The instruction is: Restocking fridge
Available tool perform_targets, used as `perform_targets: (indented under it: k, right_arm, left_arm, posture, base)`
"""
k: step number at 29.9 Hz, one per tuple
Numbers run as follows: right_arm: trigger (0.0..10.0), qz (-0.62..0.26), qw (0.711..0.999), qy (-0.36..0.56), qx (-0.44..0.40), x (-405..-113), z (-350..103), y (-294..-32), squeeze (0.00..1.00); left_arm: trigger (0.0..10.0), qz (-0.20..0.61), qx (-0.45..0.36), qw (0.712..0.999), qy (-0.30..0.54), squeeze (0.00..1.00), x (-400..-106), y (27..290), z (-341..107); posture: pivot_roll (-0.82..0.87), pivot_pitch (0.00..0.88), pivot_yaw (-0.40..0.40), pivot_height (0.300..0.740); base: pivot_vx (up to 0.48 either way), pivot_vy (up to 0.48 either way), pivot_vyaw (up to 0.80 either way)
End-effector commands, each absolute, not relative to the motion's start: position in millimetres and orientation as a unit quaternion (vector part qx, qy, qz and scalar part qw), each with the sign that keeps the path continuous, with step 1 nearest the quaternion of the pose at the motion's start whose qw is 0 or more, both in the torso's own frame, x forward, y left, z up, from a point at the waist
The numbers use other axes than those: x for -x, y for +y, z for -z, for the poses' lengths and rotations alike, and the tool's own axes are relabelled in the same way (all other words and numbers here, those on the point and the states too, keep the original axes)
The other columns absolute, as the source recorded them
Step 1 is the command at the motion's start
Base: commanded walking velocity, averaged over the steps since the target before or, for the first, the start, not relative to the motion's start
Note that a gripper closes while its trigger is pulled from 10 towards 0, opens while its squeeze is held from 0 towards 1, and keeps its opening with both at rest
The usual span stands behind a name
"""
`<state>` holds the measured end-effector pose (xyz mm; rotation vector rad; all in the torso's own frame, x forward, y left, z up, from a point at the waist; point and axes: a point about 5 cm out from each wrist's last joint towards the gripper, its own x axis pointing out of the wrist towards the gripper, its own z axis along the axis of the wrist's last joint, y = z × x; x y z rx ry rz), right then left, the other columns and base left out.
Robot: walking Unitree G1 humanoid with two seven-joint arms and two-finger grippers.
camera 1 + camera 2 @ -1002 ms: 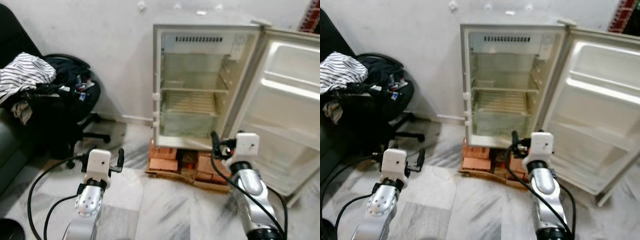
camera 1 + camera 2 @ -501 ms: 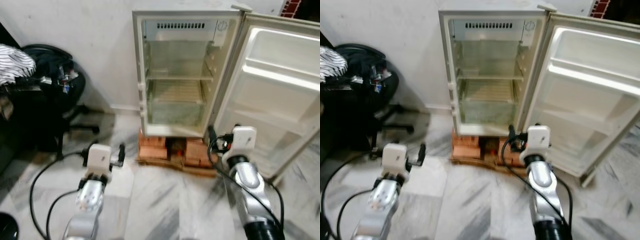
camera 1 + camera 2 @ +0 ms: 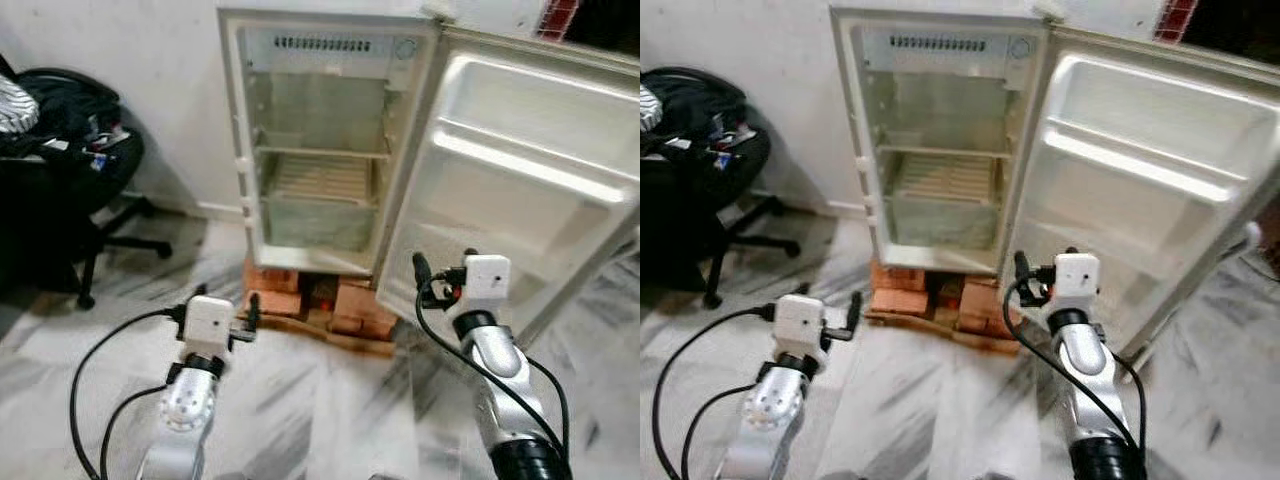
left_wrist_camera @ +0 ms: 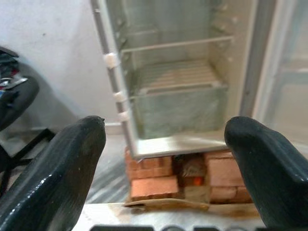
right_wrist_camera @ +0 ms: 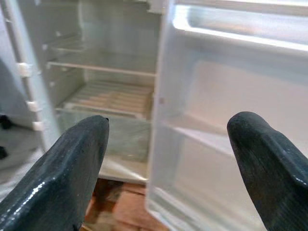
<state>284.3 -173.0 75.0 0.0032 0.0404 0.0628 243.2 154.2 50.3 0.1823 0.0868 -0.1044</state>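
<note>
Both grippers are being held out in front of the body with nothing in them: the left gripper [image 3: 247, 318] and the right gripper [image 3: 420, 272] are each spread wide, as is shown in the wrist views, where the black fingers [image 4: 57, 168] are standing far apart with only the fridge seen between them.

Compared with a second ago, the whole scene is being shifted to the left in the head views, and the fridge [image 3: 310, 150] is being seen about as large but more from above. This is being read as a turn of the robot to the right, not as a move of the things. For the task it is being judged that the robot is only turning to the right; no goods are being carried, so the restocking itself is not yet begun.

The fridge is standing open on a base of red bricks [image 3: 300, 300], its door [image 3: 510, 180] swung fully to the right. The shelves [image 3: 320, 180] and door racks are being seen bare.

The floor [image 3: 330, 410] is of grey-veined marble tiles. A black office chair [image 3: 70, 190] loaded with clothes is being seen at the left, near the white wall [image 3: 150, 60].
</note>
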Motion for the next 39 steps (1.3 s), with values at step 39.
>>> perform_targets:
  k: [39]
  right_arm:
    - [10.0,-0.059,0.997,0.051,0.005,-283.9,-61.5,-170.4,0.0]
  left_arm:
    - [10.0,0.0,-0.102,0.994,0.043,0.0,-245.5,175.0,-51.1]
  posture:
    - [0.02,0.0,-0.032,0.74]
  base:
    - [0.0,-0.361,0.0]
